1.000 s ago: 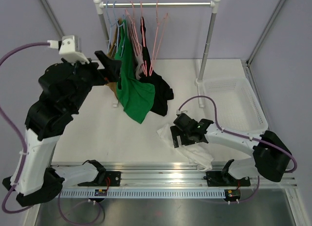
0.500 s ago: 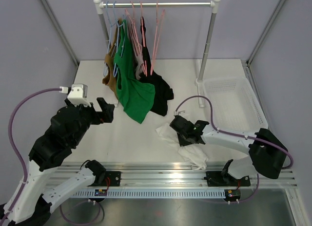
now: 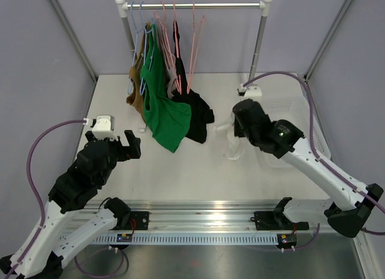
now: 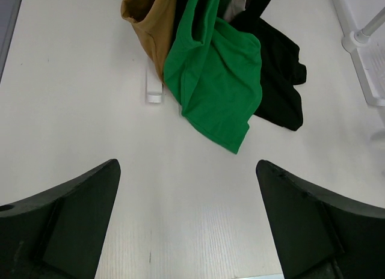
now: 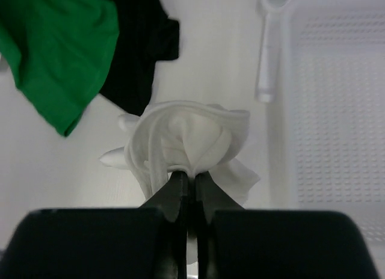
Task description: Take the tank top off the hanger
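The white tank top (image 5: 192, 137) hangs bunched from my right gripper (image 5: 188, 175), which is shut on a fold of it. In the top view the right gripper (image 3: 237, 130) holds this tank top (image 3: 233, 145) above the table, just left of the basket. Bare pink hangers (image 3: 194, 44) hang on the rack rail (image 3: 192, 5). My left gripper (image 3: 133, 145) is open and empty at the front left, well above the table; its wrist view shows the left gripper (image 4: 186, 168) facing the hanging clothes.
Green (image 3: 162, 110), black (image 3: 198, 113) and tan (image 3: 135, 86) garments hang from the rack and drape onto the table. A white mesh basket (image 3: 298, 107) sits at the right, beside the rack's right post (image 3: 255, 56). The rack's left foot (image 4: 154, 89) stands near the tan cloth.
My right gripper shut on the white tank top at the table's front and lifted it back and right toward the basket. The left arm dropped from the rack to the front left.
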